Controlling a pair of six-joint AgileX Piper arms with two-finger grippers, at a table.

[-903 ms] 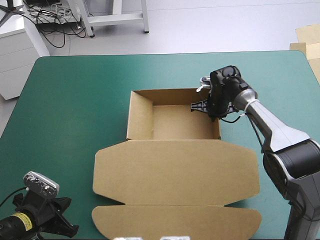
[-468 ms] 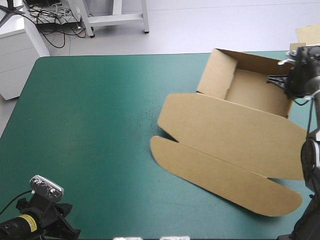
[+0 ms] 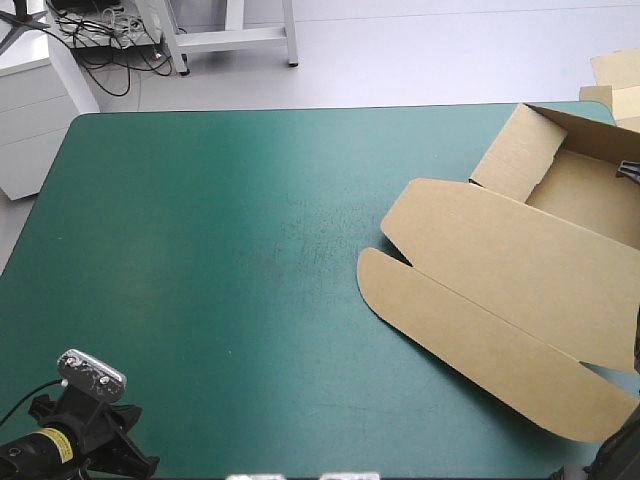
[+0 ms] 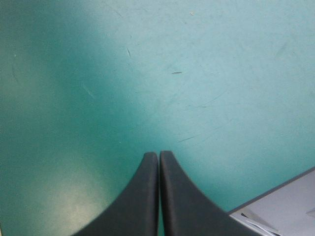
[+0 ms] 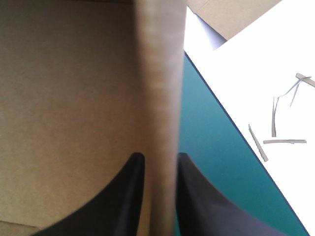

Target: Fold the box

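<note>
The brown box (image 3: pixel 500 260) lies at the table's right edge, turned askew, an open tray with raised walls at the far right and its lid flat toward the front. Only a black tip of my right gripper (image 3: pixel 630 170) shows at the high view's right border. In the right wrist view my right gripper (image 5: pixel 160 156) is opening around the box's upright wall (image 5: pixel 160 73), with the tray floor (image 5: pixel 69 98) on one side. My left gripper (image 4: pixel 158 155) is shut over bare teal-green cover, near the front left corner (image 3: pixel 125 455).
Off the table's far right corner, loose brown board (image 3: pixel 615 70) lies on the floor. The right wrist view shows the table's edge (image 5: pixel 221 103) close beside the upright wall, and pale floor with thin scraps (image 5: pixel 275 123) beyond it.
My right gripper has dragged the box from the table's middle to the far right, turning it. Part of the box and the gripper now pass the picture's right border. The left arm stayed put.
</note>
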